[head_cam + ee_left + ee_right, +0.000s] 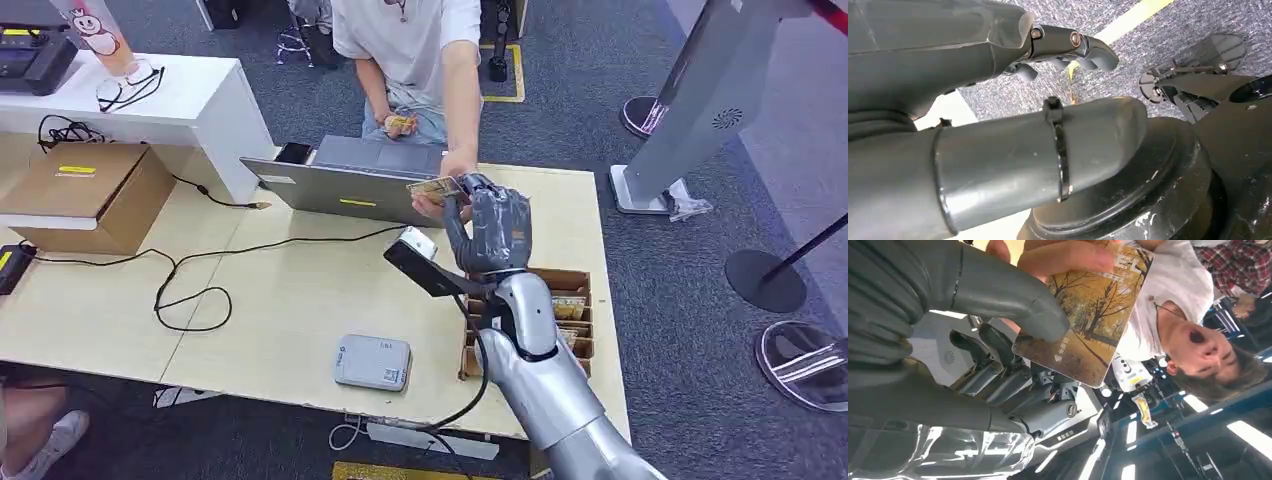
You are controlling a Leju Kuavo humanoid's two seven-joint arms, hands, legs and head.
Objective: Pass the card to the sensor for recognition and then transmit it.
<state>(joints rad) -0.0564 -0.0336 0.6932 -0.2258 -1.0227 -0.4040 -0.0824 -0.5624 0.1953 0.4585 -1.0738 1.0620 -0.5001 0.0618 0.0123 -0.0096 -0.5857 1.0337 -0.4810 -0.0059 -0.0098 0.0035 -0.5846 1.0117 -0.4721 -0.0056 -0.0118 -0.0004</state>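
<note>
Handoff looks to be underway: our right hand (492, 228) pinches the card (1088, 320) above the tabletop (300, 300), past the sensor (425, 262), with a person's hand (440, 190) already gripping its far end, so we judge only the release remains; left hand (998, 100) hangs holding nothing, fingers loosely apart.

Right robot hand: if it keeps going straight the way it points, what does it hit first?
Probably the person's hand gripping the card that the right robot hand holds; the laptop sits just left. Depth unclear.
</note>
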